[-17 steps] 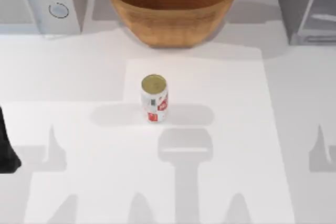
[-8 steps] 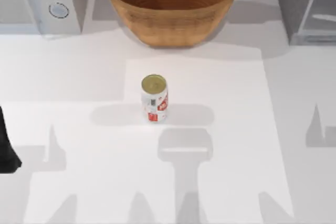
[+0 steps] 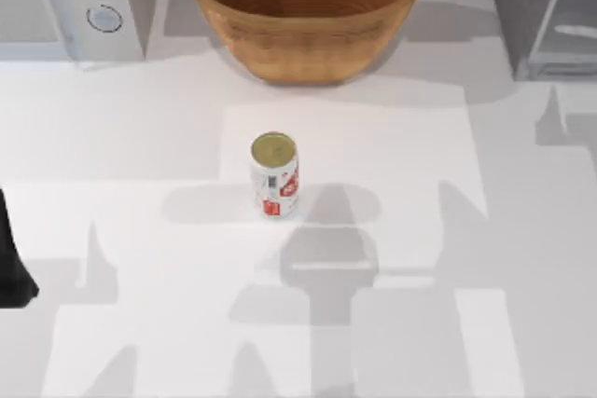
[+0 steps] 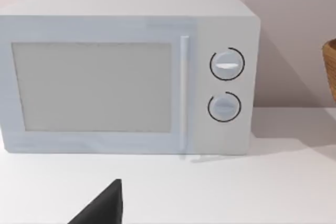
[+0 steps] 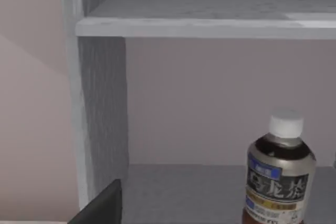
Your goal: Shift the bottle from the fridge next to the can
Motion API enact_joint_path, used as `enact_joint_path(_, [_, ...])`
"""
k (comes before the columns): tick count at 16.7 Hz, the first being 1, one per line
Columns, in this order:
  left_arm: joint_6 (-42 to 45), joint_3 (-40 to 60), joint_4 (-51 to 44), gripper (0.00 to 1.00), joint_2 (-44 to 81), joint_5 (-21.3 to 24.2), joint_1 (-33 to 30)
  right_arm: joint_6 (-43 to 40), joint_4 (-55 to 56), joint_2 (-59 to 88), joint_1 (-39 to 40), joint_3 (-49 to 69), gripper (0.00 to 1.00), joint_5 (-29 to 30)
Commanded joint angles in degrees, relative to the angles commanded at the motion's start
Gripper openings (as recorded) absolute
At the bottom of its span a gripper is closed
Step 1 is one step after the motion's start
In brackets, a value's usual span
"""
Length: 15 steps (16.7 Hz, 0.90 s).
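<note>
The fridge [image 3: 550, 11] stands at the tabletop's [image 3: 140, 137] far right, a microwave [image 3: 70, 2] at far left. The bottle [image 5: 279, 174] stands upright on the fridge's lower floor; the can [image 3: 274, 174] sits mid-tabletop. This looks like the reach-in step: next, close in around the bottle. I cannot tell either arm's fingers' state.

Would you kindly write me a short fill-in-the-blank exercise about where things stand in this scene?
1. The bottle stands upright inside the ____, under a shelf.
2. The can stands upright on the table in front of the woven ____.
3. The bottle's screw cap is coloured ____.
4. The microwave shows two round ____ beside its door.

Missing words: fridge; basket; white; knobs
</note>
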Motion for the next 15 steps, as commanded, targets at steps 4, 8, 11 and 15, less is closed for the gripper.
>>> enact_joint_path(4, [0.00,0.00,0.00,1.00,0.00,0.00,0.00,0.14,11.69,26.40,-2.79,10.94,1.00,-2.42])
enact_joint_path(8, [0.00,0.00,0.00,1.00,0.00,0.00,0.00,0.21,20.94,44.07,-4.96,19.60,1.00,-4.24])
enact_joint_path(11, [0.00,0.00,0.00,1.00,0.00,0.00,0.00,0.22,25.14,50.97,-5.90,23.55,1.00,-5.03])
enact_joint_path(15, [0.00,0.00,0.00,1.00,0.00,0.00,0.00,0.22,26.15,52.50,-6.11,24.50,1.00,-5.22])
